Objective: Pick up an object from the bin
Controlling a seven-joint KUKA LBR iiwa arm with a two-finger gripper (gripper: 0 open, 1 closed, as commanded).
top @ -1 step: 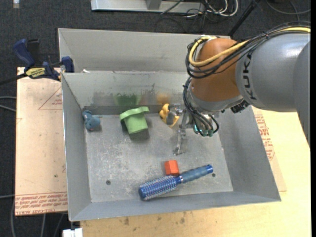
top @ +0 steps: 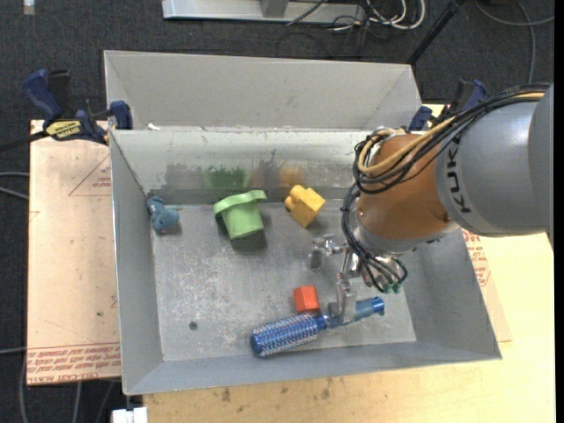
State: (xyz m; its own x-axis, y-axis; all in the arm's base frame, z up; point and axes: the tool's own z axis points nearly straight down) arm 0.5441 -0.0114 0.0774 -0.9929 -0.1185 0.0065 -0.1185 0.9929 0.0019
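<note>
In the bin point(top: 211, 289), toward 5 o'clock of its grey floor, my fingers point(top: 345, 305) are down at the handle of a blue brush point(top: 284, 334). My arm point(top: 493, 174) comes in from 3 o'clock, and my orange wrist cover point(top: 401, 196) hangs over the right part of the floor with cables looped about it.

The brush lies flat near the front wall, its bristled head toward 8 o'clock and its handle toward 2 o'clock. My fingers meet that handle just behind the head. Whether they stand wide or narrow, or already pinch the handle, I cannot tell.

At 11 o'clock, close to the back wall, a green cup point(top: 241, 216) with a flared rim lies tipped. At 1 o'clock of the floor, to the cup's right and apart from it, sits a yellow block point(top: 305, 204).

An orange block point(top: 306, 299) rests at 9 o'clock of my fingers, just beside them and just above the brush. At 10 o'clock of the floor, by the left wall and well apart from everything else, is a small blue figure point(top: 163, 216).
</note>
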